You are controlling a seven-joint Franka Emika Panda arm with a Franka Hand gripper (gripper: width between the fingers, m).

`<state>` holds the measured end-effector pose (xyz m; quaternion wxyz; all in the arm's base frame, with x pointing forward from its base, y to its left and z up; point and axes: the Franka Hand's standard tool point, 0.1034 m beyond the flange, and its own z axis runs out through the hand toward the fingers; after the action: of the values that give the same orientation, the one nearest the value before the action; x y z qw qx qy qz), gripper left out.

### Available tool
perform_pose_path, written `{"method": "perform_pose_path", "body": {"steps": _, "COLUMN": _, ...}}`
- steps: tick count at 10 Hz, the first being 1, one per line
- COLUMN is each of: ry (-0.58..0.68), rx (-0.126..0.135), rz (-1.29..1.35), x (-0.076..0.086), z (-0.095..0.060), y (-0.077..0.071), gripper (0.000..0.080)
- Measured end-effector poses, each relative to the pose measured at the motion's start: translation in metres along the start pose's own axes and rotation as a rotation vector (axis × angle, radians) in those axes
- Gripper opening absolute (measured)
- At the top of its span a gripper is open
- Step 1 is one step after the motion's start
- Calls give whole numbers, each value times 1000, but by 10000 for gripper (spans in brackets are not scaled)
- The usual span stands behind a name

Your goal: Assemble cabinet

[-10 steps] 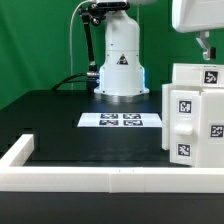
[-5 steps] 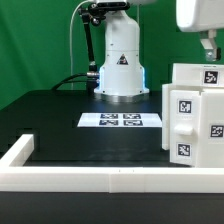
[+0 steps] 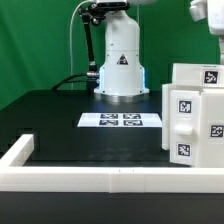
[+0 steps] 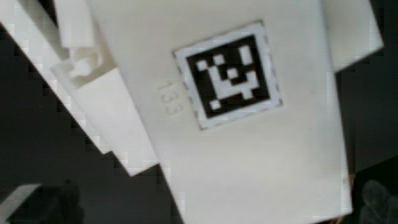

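4 black-and-white marker tags show on the white cabinet (image 3: 196,113) at the exterior view's right on the black desk (image 3: 70,128); a small number is printed beside one tag. Marker board (image 3: 121,121) lies centrally. Gripper (image 3: 212,12) above; jaws are open.

Even, bright light fills the exterior view, with soft glare on the black worktop (image 3: 70,120). The wrist view is blurred, its white panel (image 4: 214,110) nearly washed out.
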<state>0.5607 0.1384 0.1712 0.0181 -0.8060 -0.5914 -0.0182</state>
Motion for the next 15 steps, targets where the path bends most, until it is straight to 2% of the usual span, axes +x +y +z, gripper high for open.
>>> {"method": "perform_pose_path", "body": {"steps": 4, "ry": -20, "rx": 6, "rz": -203, "x": -17, "z": 8, "y": 0, "gripper": 797}}
{"method": "perform_pose_path", "body": {"steps": 6, "ry": -19, "rx": -2, "rz": -184, "x": -21, "z": 10, "y": 1, "gripper": 797}}
{"method": "perform_pose_path", "body": {"steps": 9, "ry": -20, "rx": 0, "rz": -162, "x": -25, "z": 11, "y": 2, "gripper": 797}}
{"method": "perform_pose_path", "body": {"steps": 11, "ry": -20, "rx": 1, "rz": -146, "x": -26, "z": 12, "y": 2, "gripper": 554}}
{"method": "perform_pose_path", "body": {"steps": 15, "ry": -19, "rx": 1, "rz": -59, "x": -27, "z": 12, "y": 2, "gripper": 557}}
